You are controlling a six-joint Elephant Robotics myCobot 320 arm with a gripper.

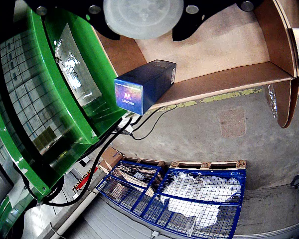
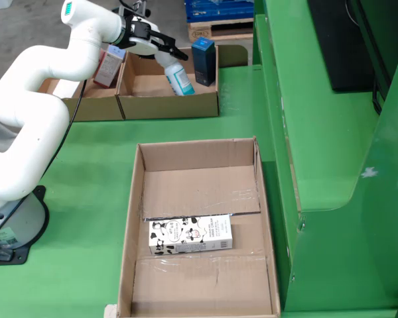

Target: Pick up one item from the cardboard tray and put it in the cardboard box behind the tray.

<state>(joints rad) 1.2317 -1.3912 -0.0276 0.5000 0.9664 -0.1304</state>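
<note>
While the fingers [image 2: 164,45] clamp a white spray bottle [image 2: 174,74] over the rear cardboard box [image 2: 169,106], a dark blue carton [image 2: 203,61] stands at its right edge; the milk carton [image 2: 190,235] lies in the roomy tray [image 2: 134,218].

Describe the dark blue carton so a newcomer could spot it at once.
In the fixed view, find the far cardboard box on the green table, beyond the tray. The dark blue carton stands upright at that box's right end. Unlike the white bottle leaning beside it, it is rectangular.
</note>
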